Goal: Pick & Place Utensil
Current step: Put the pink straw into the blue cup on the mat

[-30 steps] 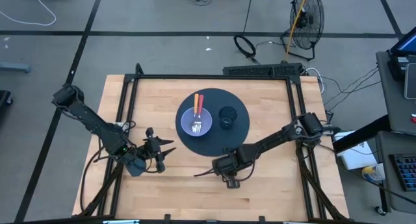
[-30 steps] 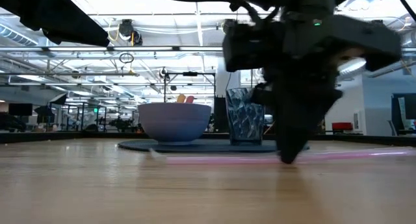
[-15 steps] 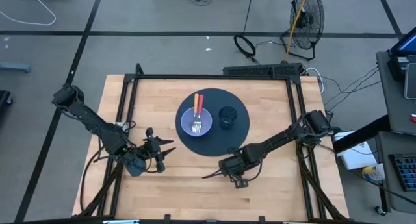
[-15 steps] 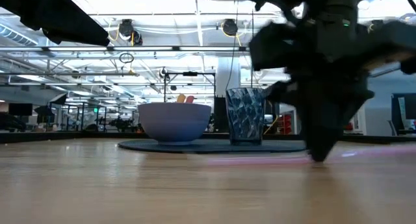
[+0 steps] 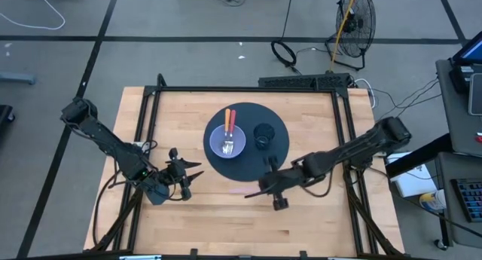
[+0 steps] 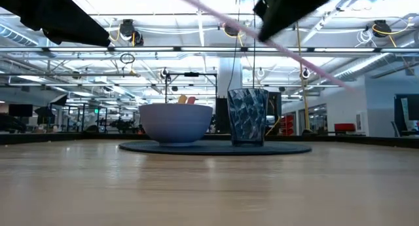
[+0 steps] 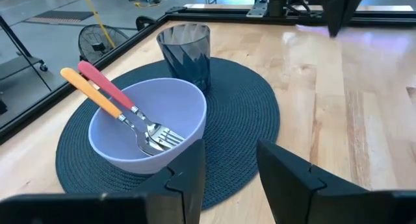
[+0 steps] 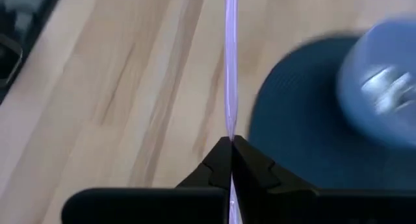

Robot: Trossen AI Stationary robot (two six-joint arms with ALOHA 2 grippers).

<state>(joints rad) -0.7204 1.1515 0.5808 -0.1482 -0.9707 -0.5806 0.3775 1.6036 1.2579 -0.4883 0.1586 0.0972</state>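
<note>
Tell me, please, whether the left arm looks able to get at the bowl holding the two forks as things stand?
Probably yes. The left gripper sits open beside the mat, facing the bowl, with only bare wood and mat between. The right gripper, holding the pink utensil, is off to the other side.

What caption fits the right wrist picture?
The right claw pinches a thin pink straw above the wooden table, beside the dark round mat.

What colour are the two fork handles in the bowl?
One orange handle, one pinkish-red handle; clearest in the left wrist view.
</note>
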